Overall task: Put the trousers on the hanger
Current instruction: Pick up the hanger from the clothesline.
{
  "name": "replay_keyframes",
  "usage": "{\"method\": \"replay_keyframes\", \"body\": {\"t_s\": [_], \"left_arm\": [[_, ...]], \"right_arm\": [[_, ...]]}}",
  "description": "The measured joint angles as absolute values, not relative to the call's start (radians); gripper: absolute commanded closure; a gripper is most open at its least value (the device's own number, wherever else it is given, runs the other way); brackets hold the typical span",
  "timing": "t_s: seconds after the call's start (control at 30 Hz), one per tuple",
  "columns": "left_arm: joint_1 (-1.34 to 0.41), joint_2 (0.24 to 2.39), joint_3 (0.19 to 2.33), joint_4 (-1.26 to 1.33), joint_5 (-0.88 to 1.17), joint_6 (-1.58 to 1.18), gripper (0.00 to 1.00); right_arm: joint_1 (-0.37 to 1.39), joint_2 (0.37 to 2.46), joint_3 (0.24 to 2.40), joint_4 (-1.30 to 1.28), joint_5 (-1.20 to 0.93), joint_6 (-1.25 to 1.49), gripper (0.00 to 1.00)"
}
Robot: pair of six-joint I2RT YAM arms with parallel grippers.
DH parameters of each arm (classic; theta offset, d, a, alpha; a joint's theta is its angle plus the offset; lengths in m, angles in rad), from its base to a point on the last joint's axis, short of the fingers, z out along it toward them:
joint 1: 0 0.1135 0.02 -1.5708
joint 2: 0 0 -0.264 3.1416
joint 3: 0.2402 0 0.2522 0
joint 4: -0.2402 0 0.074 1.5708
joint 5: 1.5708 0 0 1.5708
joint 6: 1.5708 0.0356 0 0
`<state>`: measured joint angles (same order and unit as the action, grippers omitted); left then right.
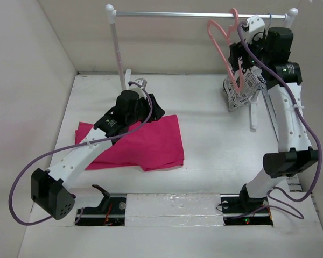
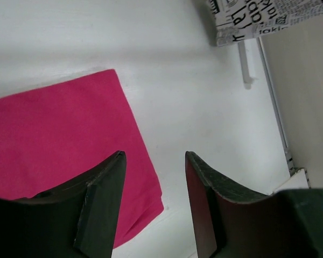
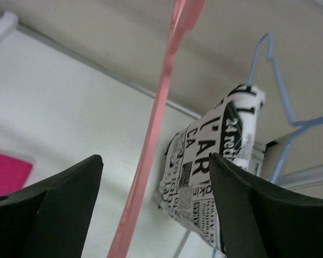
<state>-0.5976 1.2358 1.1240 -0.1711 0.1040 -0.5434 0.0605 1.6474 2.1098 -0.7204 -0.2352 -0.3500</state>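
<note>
The right gripper [image 3: 156,158] has its fingers [image 3: 59,209] spread wide, one on either side of a sloping bar of the salmon-pink hanger [image 3: 162,102]; the bar runs between them with a gap on each side, so nothing is gripped. The hanger hangs by its hook from the rail [image 1: 199,14] at the far right; just beside it a white garment with black lettering [image 3: 215,177] hangs on a thin light-blue wire hanger [image 3: 284,110].

The left gripper [image 2: 154,156] is also parted and holds nothing; one finger [image 2: 102,204] is over the near right edge of the magenta trousers [image 2: 59,140], the other over the bare white table [image 2: 204,80]; neither touches down. The trousers lie folded flat on the table at left centre, well apart from the hanger.

This looks like the opening step: the right arm is lining up on the hanger while the left is still high above the trousers, with neither taken. Next, the right fingers probably need to close squarely on the bar to steady or unhook the hanger; the left likely needs to lower and pinch the fabric edge, catching every folded layer.
</note>
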Motion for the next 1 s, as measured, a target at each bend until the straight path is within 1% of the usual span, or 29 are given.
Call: {"method": "replay_keyframes", "body": {"t_s": [0.1, 0.13, 0.23, 0.27, 0.33, 0.37, 0.4, 0.43, 0.53, 0.57, 0.67, 0.73, 0.83, 1.0], "left_arm": [[-0.594, 1.236, 1.097, -0.179, 0.103, -0.544, 0.56], [-0.594, 1.236, 1.092, -0.179, 0.103, -0.544, 0.56], [-0.594, 1.236, 1.090, -0.183, 0.103, -0.544, 0.58], [-0.594, 1.236, 1.090, -0.183, 0.103, -0.544, 0.58], [-0.594, 1.236, 1.090, -0.183, 0.101, -0.544, 0.58], [-0.594, 1.236, 1.090, -0.183, 0.101, -0.544, 0.58], [-0.594, 1.236, 1.090, -0.183, 0.100, -0.544, 0.58], [-0.594, 1.236, 1.090, -0.183, 0.100, -0.544, 0.57], [-0.594, 1.241, 1.107, -0.202, 0.100, -0.543, 0.51], [-0.594, 1.249, 1.127, -0.213, 0.099, -0.542, 0.47], [-0.594, 1.287, 1.228, -0.245, 0.102, -0.539, 0.43], [-0.594, 1.317, 1.319, -0.256, 0.110, -0.539, 0.42], [-0.594, 1.352, 1.444, -0.253, 0.140, -0.540, 0.40], [-0.594, 1.363, 1.546, -0.249, 0.200, -0.551, 0.37]], "right_arm": [[0.059, 1.643, 2.001, -0.706, -0.224, -0.350, 0.20], [0.056, 1.643, 1.971, -0.702, -0.225, -0.348, 0.23], [0.036, 1.645, 1.916, -0.697, -0.235, -0.344, 0.51], [0.032, 1.645, 1.908, -0.692, -0.236, -0.341, 0.67], [0.026, 1.641, 1.888, -0.661, -0.240, -0.333, 0.83], [0.028, 1.635, 1.872, -0.638, -0.241, -0.328, 0.95], [0.035, 1.630, 1.859, -0.625, -0.233, -0.325, 1.00], [0.042, 1.626, 1.852, -0.616, -0.228, -0.322, 1.00], [0.067, 1.618, 1.851, -0.601, -0.179, -0.316, 1.00], [0.077, 1.614, 1.851, -0.597, -0.153, -0.309, 1.00], [0.115, 1.597, 1.858, -0.578, -0.134, -0.313, 1.00], [0.147, 1.578, 1.858, -0.568, -0.097, -0.310, 1.00], [0.152, 1.529, 1.838, -0.549, -0.095, -0.311, 1.00], [0.159, 1.394, 1.685, -0.515, -0.086, -0.297, 1.00]]}}
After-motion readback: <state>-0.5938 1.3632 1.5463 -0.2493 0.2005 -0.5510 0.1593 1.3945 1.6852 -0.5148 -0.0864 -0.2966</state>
